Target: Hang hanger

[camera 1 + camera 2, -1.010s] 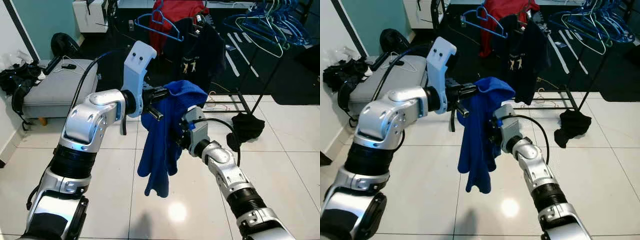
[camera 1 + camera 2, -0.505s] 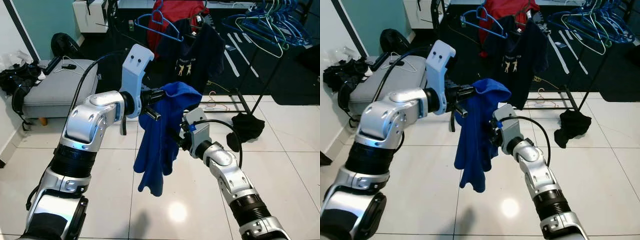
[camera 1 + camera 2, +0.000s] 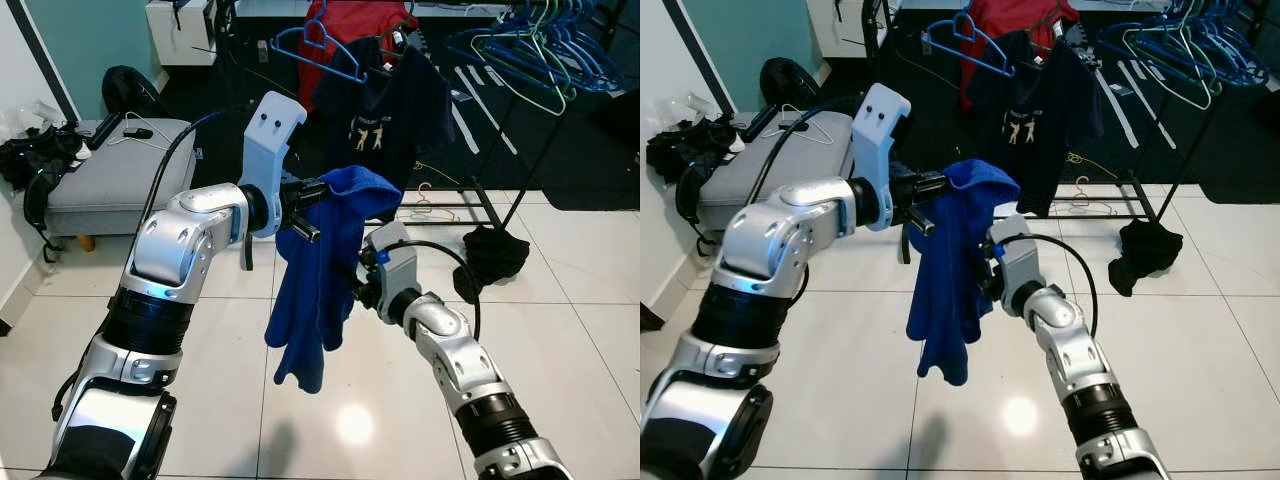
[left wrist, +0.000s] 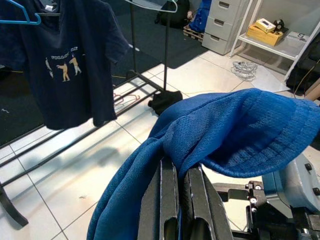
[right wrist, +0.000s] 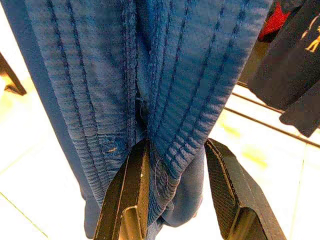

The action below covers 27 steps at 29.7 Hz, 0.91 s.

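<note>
A blue garment [image 3: 318, 280] hangs in mid-air in front of me, draped from its top fold. My left gripper [image 4: 175, 172] is shut on that top fold, and the cloth spills over its fingers. Lower down, my right gripper [image 5: 177, 145] stands open against the hanging cloth; a ribbed fold lies between its two fingers [image 5: 127, 195]. In the eye views the right gripper [image 3: 356, 285] is at the garment's right edge. An empty blue hanger [image 3: 318, 52] hangs on the clothes rack behind.
The rack holds a navy T-shirt [image 3: 390, 110] and a red garment [image 3: 350, 25]; its black floor bars [image 3: 470, 205] lie beyond my right arm. Several blue hangers [image 3: 535, 45] crowd the far right. A dark cloth [image 3: 495, 250] lies on the tiles, a grey ottoman [image 3: 110, 175] stands left.
The garment's hanging end has swung slightly to my left. My right gripper has barely moved. The left arm has barely moved.
</note>
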Motion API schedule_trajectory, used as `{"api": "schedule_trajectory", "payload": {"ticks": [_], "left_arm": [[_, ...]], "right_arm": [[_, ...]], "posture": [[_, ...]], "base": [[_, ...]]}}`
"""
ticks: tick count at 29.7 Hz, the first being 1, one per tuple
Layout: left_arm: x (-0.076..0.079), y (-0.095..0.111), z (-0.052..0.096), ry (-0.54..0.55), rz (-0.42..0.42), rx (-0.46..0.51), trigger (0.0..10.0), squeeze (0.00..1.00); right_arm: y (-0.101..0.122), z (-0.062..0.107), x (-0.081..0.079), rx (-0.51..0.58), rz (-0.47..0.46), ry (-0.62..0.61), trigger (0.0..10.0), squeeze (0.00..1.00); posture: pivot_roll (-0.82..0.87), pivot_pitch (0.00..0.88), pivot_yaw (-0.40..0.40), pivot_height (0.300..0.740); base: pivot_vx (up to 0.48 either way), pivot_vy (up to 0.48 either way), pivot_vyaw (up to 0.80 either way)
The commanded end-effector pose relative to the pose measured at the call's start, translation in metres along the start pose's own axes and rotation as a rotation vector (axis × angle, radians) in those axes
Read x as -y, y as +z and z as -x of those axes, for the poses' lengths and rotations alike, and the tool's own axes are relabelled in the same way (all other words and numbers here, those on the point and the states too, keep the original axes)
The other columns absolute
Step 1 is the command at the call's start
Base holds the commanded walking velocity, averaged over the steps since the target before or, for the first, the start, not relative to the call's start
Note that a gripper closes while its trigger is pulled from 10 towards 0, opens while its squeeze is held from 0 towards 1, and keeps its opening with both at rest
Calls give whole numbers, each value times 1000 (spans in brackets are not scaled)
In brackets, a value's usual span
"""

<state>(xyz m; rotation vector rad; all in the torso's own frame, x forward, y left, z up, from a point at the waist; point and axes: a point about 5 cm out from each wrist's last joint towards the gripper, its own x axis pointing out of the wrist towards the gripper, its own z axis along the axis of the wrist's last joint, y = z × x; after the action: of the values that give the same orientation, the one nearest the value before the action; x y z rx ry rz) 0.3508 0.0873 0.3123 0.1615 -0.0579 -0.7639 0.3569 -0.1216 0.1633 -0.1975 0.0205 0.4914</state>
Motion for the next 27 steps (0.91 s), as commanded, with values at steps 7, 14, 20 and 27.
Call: {"api": "schedule_trajectory", "payload": {"ticks": [7, 14, 20, 27], "left_arm": [[-2, 5, 2, 6, -31, 10, 10000, 0], [-3, 5, 2, 6, -30, 13, 10000, 0], [-2, 5, 2, 3, -30, 15, 10000, 0], [-7, 2, 4, 29, -41, 2, 10000, 0]], "right_arm": [[-7, 0, 1, -28, -32, 0, 2745, 0], [-6, 0, 2, -29, -35, 4, 0, 0], [-6, 0, 4, -30, -42, 2, 0, 0], [2, -1, 6, -6, -25, 3, 0, 0]], "posture": [[-11, 213, 48, 740], [-11, 213, 48, 740], [-11, 215, 47, 740], [-12, 213, 45, 740]], "base": [[0, 0, 0], [0, 0, 0], [0, 0, 0], [0, 0, 0]]}}
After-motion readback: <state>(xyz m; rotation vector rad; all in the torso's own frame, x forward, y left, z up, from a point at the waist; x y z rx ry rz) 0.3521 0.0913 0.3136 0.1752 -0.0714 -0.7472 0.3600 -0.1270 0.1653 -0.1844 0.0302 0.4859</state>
